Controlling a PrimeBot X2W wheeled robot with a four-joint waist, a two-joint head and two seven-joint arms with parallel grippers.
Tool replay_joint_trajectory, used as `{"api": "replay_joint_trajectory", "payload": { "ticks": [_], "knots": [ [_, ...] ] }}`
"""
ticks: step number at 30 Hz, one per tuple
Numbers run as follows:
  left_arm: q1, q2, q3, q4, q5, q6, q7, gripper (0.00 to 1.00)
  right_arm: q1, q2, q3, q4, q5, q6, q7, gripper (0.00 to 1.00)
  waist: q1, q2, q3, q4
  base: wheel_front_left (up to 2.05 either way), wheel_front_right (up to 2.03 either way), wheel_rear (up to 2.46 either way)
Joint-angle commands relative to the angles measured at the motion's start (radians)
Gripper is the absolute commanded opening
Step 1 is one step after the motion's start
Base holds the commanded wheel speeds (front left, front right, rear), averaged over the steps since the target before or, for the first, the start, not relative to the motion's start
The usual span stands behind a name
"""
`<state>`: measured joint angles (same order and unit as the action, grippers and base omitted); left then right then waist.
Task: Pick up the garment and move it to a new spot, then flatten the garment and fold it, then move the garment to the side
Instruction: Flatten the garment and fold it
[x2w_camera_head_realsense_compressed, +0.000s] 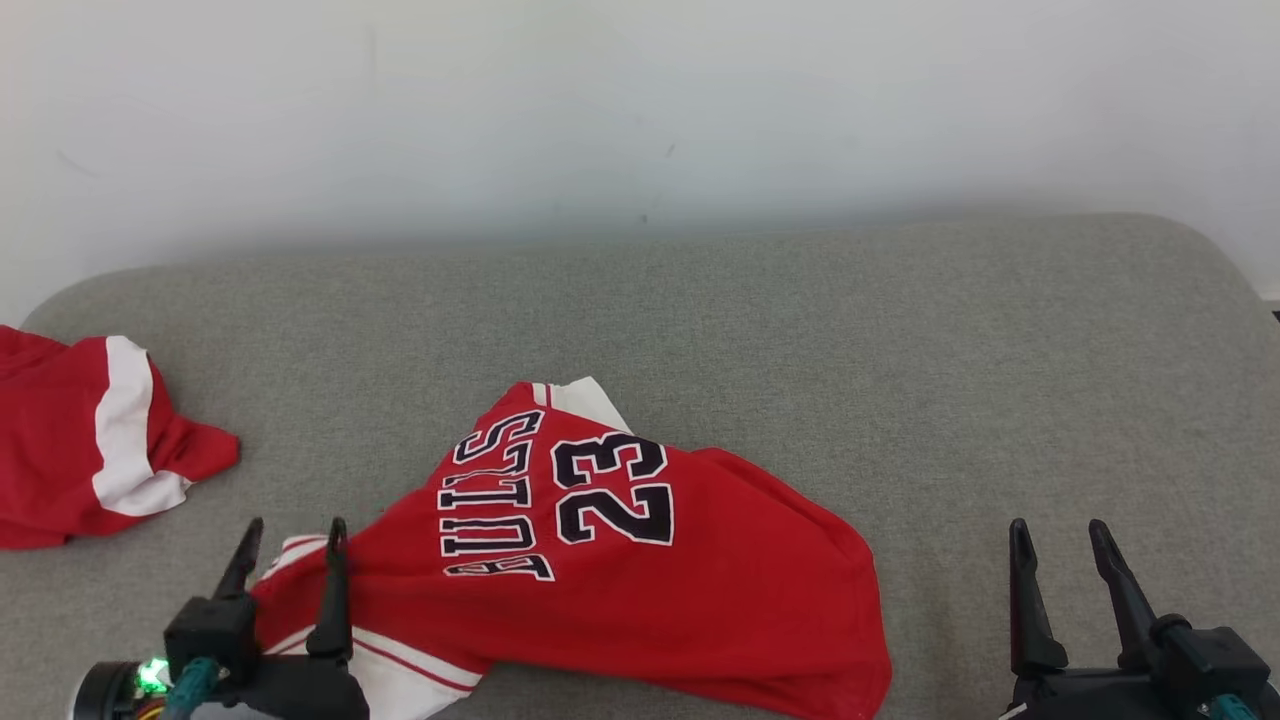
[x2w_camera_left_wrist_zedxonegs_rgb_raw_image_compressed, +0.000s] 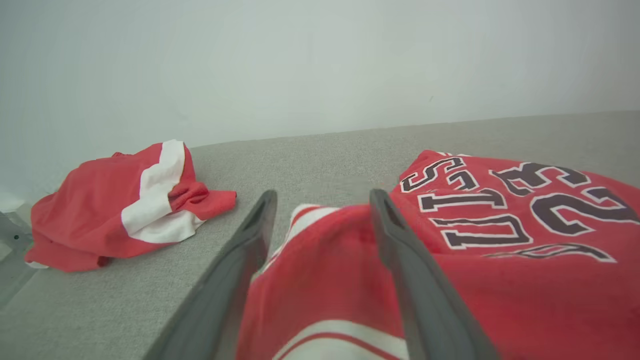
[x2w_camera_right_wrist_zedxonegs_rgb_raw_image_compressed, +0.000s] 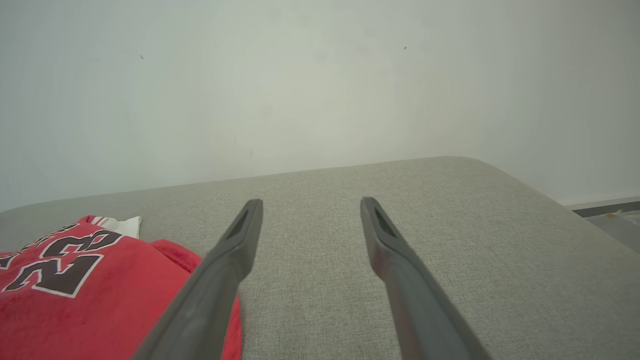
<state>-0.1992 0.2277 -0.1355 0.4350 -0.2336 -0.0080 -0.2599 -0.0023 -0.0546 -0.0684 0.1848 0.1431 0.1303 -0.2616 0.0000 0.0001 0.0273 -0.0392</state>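
1. The jersey (x2w_camera_head_realsense_compressed: 620, 560), red with white trim and dark lettering and the number 23, lies rumpled on the near middle of the grey cushion (x2w_camera_head_realsense_compressed: 900, 350). Its printed side faces up and its hem bunches toward the right. The near left corner, where the white stripes are, is folded under itself.
2. The left tool (x2w_camera_head_realsense_compressed: 296, 527) has its two fingers spread, standing over that striped corner. In the left wrist view the red cloth (x2w_camera_left_wrist_zedxonegs_rgb_raw_image_compressed: 500, 260) runs between and under the fingers (x2w_camera_left_wrist_zedxonegs_rgb_raw_image_compressed: 400, 250), but they pinch nothing.
3. The right tool (x2w_camera_head_realsense_compressed: 1058, 527) is also spread and holds nothing. It hangs over bare cushion, well apart from the jersey's right edge (x2w_camera_right_wrist_zedxonegs_rgb_raw_image_compressed: 75, 300).
4. A second garment (x2w_camera_head_realsense_compressed: 60, 450), red and white, sits heaped at the far left edge of the cushion, apart from the jersey.
5. Judged from how things lie, the jersey is already set down at its spot and flattening is the step in hand. No fold has been made yet.
6. The next move probably calls for both tools: the left should pinch the tucked corner and the right should come in to the bunched hem. Then they pull apart so the cloth spreads flat.
7. One risk is that a pinch takes two layers at once, which would leave the tuck in place.
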Motion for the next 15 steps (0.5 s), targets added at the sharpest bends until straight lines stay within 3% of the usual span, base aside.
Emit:
{"api": "replay_joint_trajectory", "payload": {
  "ticks": [1, 15],
  "knots": [
    [0.015, -0.005, 0.02, -0.044, 0.005, 0.01, -0.006, 1.0, 0.009, 0.001, -0.008, 0.0, -0.004, 0.001, -0.004, 1.0, 0.0, -0.0001, -0.001, 0.01, 0.0, 0.0, 0.0],
    [0.174, -0.067, 0.121, -0.343, 0.104, 0.027, -0.006, 1.0, 0.022, 0.003, -0.009, 0.011, 0.003, 0.001, -0.003, 1.0, 0.0, -0.0001, -0.028, 0.067, 0.0, 0.0, 0.0]
  ]
}}
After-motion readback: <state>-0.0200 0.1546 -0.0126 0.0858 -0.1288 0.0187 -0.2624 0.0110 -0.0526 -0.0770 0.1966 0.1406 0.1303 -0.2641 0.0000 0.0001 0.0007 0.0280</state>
